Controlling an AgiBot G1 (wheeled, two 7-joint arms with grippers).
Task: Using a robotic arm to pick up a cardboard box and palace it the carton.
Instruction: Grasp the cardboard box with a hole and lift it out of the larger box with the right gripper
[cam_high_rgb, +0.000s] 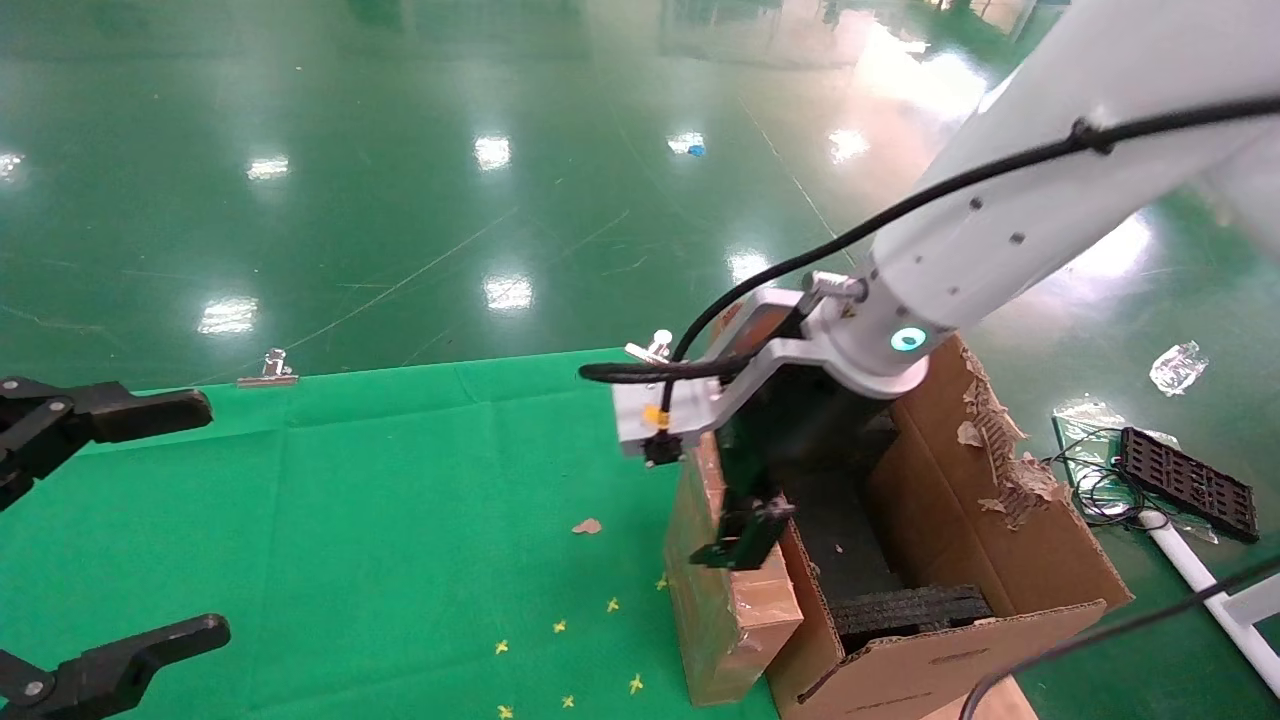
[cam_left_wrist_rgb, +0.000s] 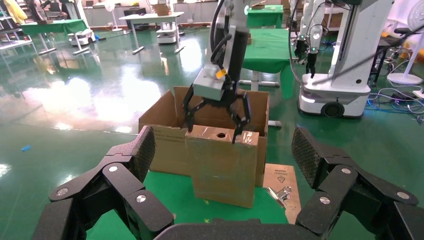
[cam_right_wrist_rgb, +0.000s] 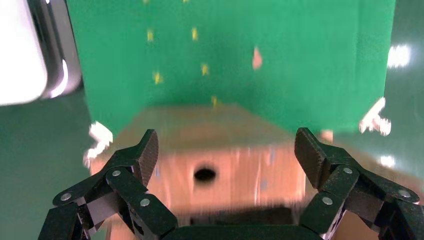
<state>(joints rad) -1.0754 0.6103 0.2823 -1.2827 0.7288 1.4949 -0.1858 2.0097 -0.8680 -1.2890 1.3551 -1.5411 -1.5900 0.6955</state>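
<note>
The taped cardboard box (cam_high_rgb: 730, 610) stands on end on the green cloth, against the carton's (cam_high_rgb: 1000, 520) near wall. Its top narrow face with the round hole (cam_right_wrist_rgb: 204, 174) points up. My right gripper (cam_high_rgb: 745, 525), on the white robotic arm (cam_high_rgb: 1040, 190), hangs just over that face. Its fingers (cam_right_wrist_rgb: 142, 155) are spread wide at both ends of the face, as the left wrist view (cam_left_wrist_rgb: 212, 131) also shows. The carton's flaps stand up, with black foam (cam_high_rgb: 905, 607) inside. My left gripper (cam_high_rgb: 205, 518) is open and empty at the far left.
A metal clip (cam_high_rgb: 268, 372) holds the cloth at the table's far edge. A cardboard scrap (cam_high_rgb: 587, 526) and yellow bits lie on the cloth. A black tray (cam_high_rgb: 1185, 480) and cables lie on the floor to the right. Other robots (cam_left_wrist_rgb: 340, 60) stand behind.
</note>
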